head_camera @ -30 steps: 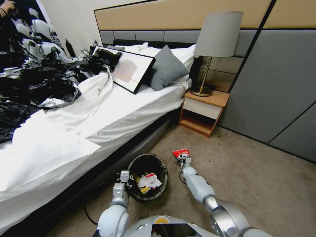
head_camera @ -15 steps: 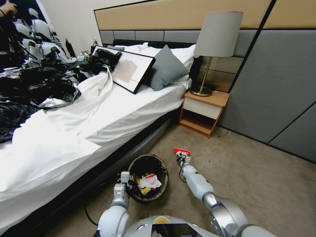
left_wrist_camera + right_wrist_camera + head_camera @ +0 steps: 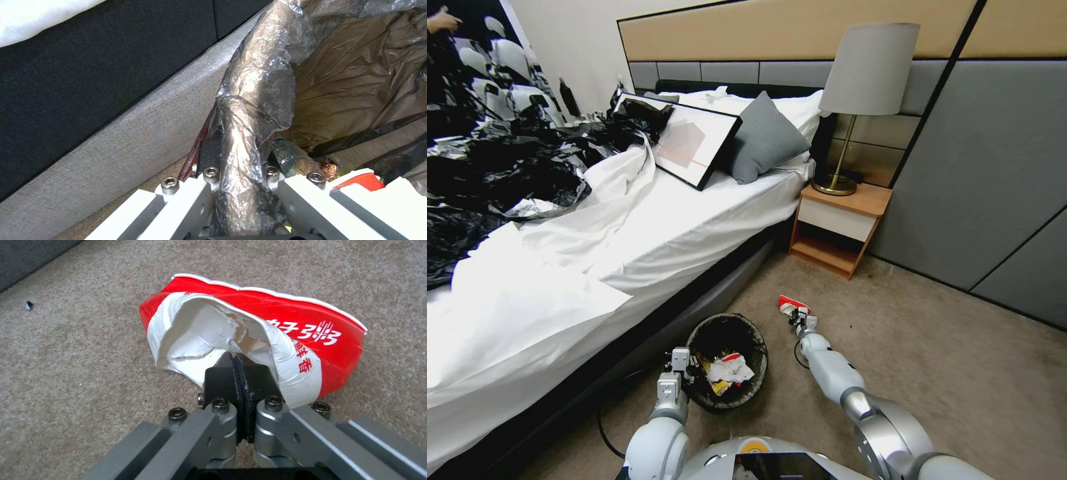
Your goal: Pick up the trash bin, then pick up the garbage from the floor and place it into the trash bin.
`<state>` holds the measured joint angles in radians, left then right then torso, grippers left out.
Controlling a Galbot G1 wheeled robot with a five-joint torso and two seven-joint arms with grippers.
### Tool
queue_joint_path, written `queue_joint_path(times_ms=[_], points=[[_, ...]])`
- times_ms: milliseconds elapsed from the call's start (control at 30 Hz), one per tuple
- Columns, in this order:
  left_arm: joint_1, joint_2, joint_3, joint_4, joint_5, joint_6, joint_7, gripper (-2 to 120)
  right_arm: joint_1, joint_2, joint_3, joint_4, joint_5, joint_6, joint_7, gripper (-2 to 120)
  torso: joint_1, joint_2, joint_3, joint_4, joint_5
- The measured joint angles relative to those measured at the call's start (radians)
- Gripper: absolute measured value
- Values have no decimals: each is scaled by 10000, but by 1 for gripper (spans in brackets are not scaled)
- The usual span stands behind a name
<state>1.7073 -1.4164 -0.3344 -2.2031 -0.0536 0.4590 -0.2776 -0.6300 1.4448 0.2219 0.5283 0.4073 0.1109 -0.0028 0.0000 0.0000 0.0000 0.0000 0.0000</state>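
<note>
The trash bin, round with a dark bag over its rim, is close to the bed base with white, red and yellow garbage inside. My left gripper is shut on its near rim. In the left wrist view the left gripper pinches the bag-covered rim, with a red and white scrap beside it in the bin. My right gripper reaches out over the carpet, shut, its tips against a crushed red and white paper piece. In the right wrist view the right gripper is shut with nothing between its fingers, in front of the white part of that piece.
The bed runs along the left. A wooden nightstand with a lamp stands ahead, against grey wall panels. Open carpet spreads to the right. A black cable lies by the bed base.
My right gripper has edged a little farther out from me, and the red and white piece has moved with it. The left arm and the bin have stayed put.
</note>
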Motion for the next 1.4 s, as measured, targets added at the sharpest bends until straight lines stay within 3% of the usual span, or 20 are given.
queue_joint_path(times_ms=[433, 667, 1033, 1167, 1400], points=[[2, -18, 9, 1, -1, -5, 1, 0, -444, 37, -52, 783, -685, 99, 386, 0, 0, 0, 0, 1, 1], [-27, -12, 5, 1, -9, -6, -1, 0, -1428, -80, -210, 2203, -2166, 216, 672, 22, -1, 0, -1, -3, 0], [-27, -7, -33, -17, -18, -12, -7, 0, -1175, -186, -244, 1964, -2809, 353, 776, 64, 0, 0, -1, 0, -1], [-42, -32, -8, -6, -22, -12, -7, 0, -1122, -185, -241, 1824, -2806, 377, 772, 72, 0, 0, -1, 0, 1], [-34, -28, 0, 3, -20, -13, -8, 0, -870, -253, -224, 1359, -2802, 473, 701, 71, 0, 0, 0, 1, 0]])
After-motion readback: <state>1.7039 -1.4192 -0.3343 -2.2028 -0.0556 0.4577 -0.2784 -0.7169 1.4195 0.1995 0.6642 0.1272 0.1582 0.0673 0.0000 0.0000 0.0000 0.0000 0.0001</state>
